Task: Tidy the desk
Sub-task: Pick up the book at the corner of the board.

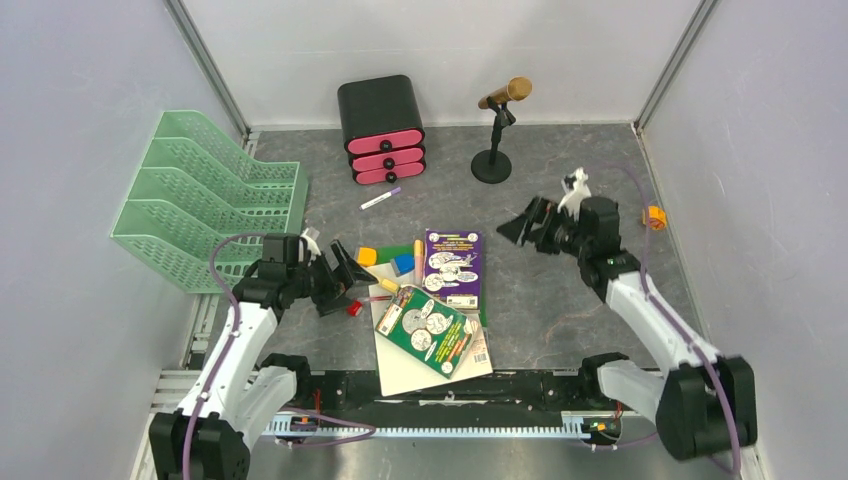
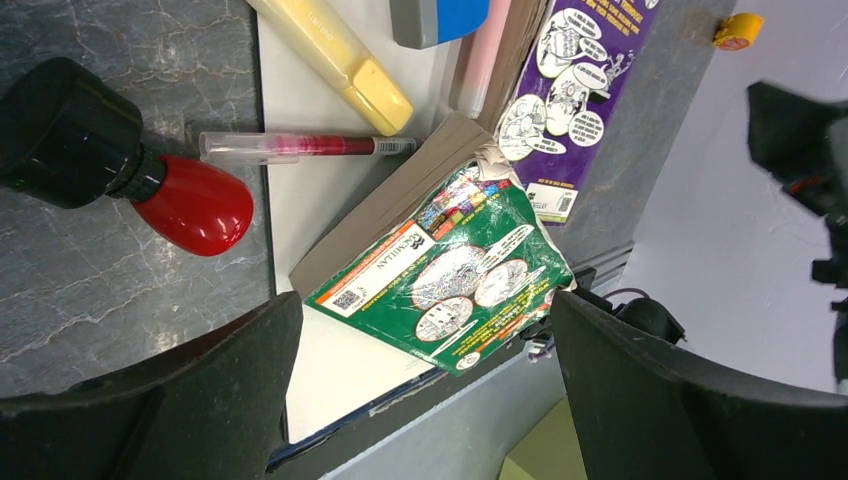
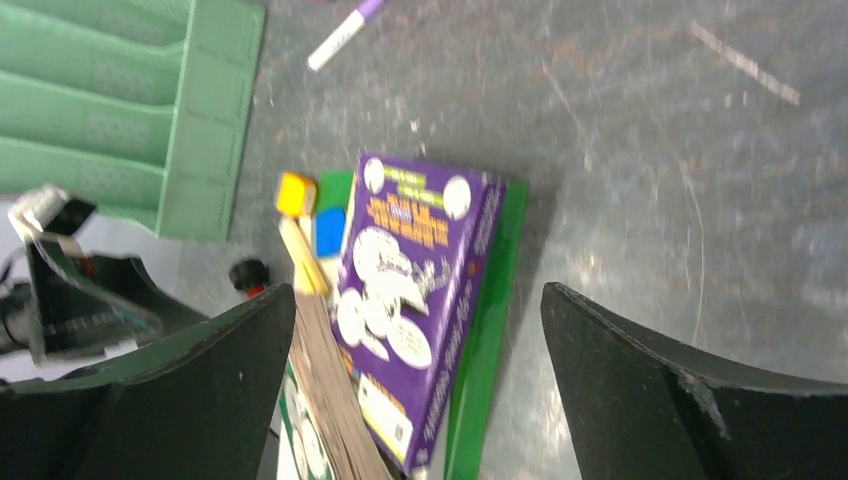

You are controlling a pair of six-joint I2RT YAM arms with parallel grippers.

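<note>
The desk (image 1: 560, 290), a dark-grey marbled surface, spreads out on every side of the purple book (image 1: 453, 262), which lies flat near its middle on top of a green sheet or folder (image 3: 490, 330). Touching the purple book's near-left corner, a thick brown-edged green book (image 1: 432, 330) rests askew on a white sheet (image 1: 400, 375) that reaches the desk's near edge. Just left of the purple book sit a blue block (image 1: 403, 264) and a yellow block (image 1: 367, 256), with a yellow highlighter (image 2: 335, 55) and a red pen (image 2: 300, 146) lying on the white sheet. A red-tipped black object (image 2: 195, 205) lies on the bare desk a little further left. The left gripper (image 1: 348, 280) hovers left of the purple book above that clutter, its fingers spread wide and holding nothing. The right gripper (image 1: 517, 222) hangs to the right of the purple book and slightly behind it, its fingers likewise wide apart and empty. Behind the purple book and to its left lies a purple-capped marker (image 1: 380, 198), and beyond that stands a black drawer box (image 1: 380, 115) with pink fronts. A microphone on a stand (image 1: 497, 130) rises behind the purple book to its right. A mint-green tiered tray (image 1: 200, 200) stands far to its left, and a small orange object (image 1: 655, 216) lies far to its right.
</note>
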